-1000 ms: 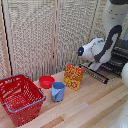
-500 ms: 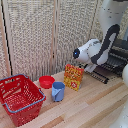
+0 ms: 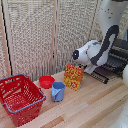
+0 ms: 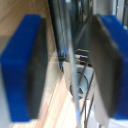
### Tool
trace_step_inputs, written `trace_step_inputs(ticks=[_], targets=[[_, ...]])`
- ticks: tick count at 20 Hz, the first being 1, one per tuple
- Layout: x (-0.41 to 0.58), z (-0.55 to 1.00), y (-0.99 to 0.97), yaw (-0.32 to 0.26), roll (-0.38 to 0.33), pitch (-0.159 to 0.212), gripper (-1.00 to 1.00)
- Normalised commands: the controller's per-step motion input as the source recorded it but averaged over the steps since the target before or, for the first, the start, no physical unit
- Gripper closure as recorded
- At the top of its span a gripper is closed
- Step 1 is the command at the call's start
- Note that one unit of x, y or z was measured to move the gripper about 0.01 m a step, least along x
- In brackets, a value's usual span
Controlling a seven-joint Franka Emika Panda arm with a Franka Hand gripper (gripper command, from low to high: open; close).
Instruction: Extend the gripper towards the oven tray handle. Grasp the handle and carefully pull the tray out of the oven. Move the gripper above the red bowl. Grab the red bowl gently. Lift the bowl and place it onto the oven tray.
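Four loose items occupy the near part of the desk [image 3: 92,111]: a red wire basket [image 3: 20,97] at the front on the exterior view's left, then a blue cup [image 3: 58,91], the red bowl [image 3: 46,81] just behind the cup, and a yellow carton [image 3: 74,76] further toward the exterior view's right. The red bowl sits upright on the desk, well apart from the arm and untouched.

Beyond the carton, the white arm [image 3: 100,47] reaches down to the tray [image 3: 107,74], which projects from the oven [image 3: 120,55] at the exterior view's right edge. A slatted screen [image 3: 45,35] closes the background.

In the wrist view, the tool [image 4: 67,65] is slightly open, its blue pads [image 4: 22,65] standing on either side of a thin metal bar of the tray [image 4: 70,87]; neither pad appears to press on the bar.

Compared with one second ago, the wrist has sunk slightly and shifted a little toward the exterior view's left, while the bowl, cup, carton and basket are unchanged. Whether the tray itself has moved cannot be told at this resolution.

Judged from this, the work is at the handle stage: the bar is bracketed but not clamped, so either the grasp is about to close or the pull is over and the tool has let go. The bowl transfer remains to be done.
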Motion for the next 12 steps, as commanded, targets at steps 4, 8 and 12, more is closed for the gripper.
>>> trace_step_inputs(ticks=[4, 8, 12], targets=[[0.023, 0.46, 0.07, -0.012, 0.014, -0.008, -1.0], [0.12, 0.69, 0.12, -0.098, 0.002, -0.001, -1.0], [0.32, 0.78, 0.02, -0.124, 0.002, -0.051, -1.0]])
